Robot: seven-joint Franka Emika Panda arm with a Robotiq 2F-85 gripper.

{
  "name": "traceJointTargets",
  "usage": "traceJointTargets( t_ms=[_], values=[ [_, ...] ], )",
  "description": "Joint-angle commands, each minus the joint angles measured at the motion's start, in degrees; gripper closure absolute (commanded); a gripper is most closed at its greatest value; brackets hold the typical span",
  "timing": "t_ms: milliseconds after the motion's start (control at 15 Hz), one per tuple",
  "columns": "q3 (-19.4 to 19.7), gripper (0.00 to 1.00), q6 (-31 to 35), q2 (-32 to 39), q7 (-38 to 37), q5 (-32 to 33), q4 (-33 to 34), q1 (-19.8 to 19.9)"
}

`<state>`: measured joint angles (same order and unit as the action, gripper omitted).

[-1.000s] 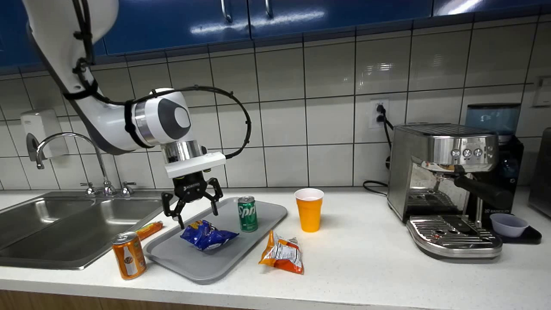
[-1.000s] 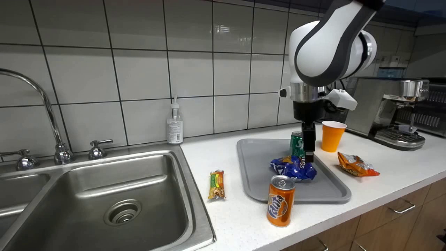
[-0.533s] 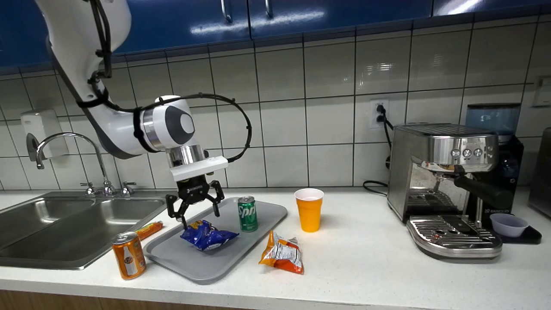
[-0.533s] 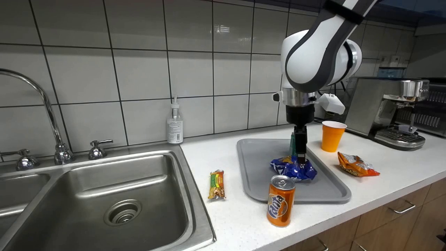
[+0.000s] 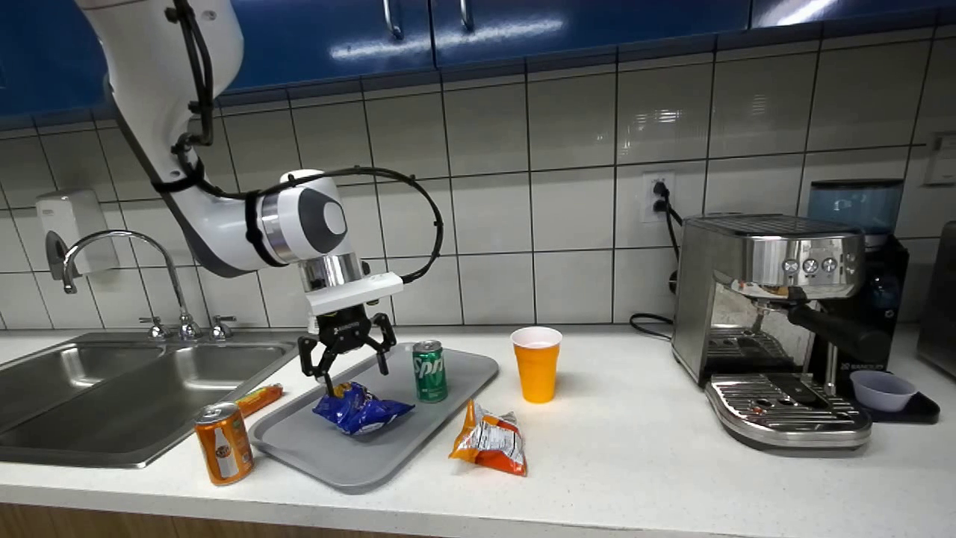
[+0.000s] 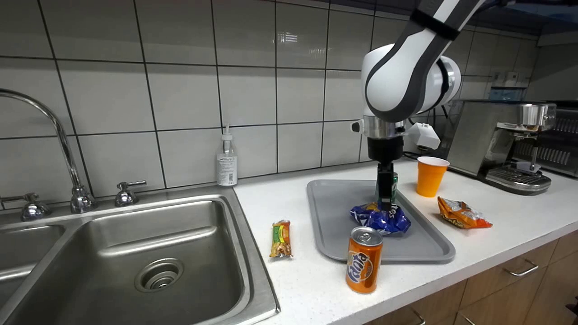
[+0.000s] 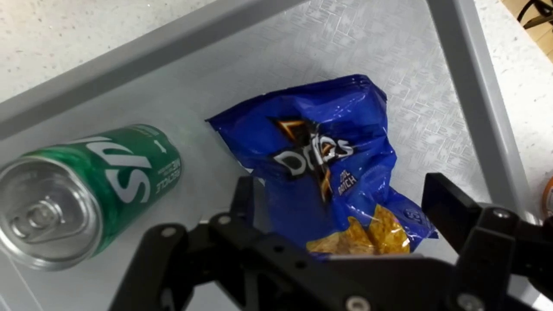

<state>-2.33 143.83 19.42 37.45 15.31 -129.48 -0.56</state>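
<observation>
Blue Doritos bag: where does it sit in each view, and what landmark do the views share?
In an exterior view: Doritos bag, left of centre, lower half.
In an exterior view: Doritos bag, right of centre, lower half.
Wrist view: Doritos bag, middle, slightly right.
Shared landmark: the gray tray under it in all three.

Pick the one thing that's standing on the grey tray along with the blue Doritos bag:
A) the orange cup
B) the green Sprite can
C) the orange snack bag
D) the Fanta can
B: the green Sprite can stands upright on the grey tray, a little apart from the blue Doritos bag, while the other three options all sit on the white counter outside the tray's rim.
</observation>
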Motion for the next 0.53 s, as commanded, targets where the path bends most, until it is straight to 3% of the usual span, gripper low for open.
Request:
traceJointTargets(
  t_ms=[0,267,333,467],
  values=[
    [-1.1,0.0,-1.3,1.2,2.0,-0.6,2.2,1.6],
    [-1.1,0.0,-1.4,1.6,1.9,-0.6,2.4,1.8],
    [-1.0,0.25,-1.4,1.7,1.4,-0.5,2.5,1.8],
    [-0.9,0.34,-1.4,1.8,1.3,-0.5,2.5,1.9]
  ],
)
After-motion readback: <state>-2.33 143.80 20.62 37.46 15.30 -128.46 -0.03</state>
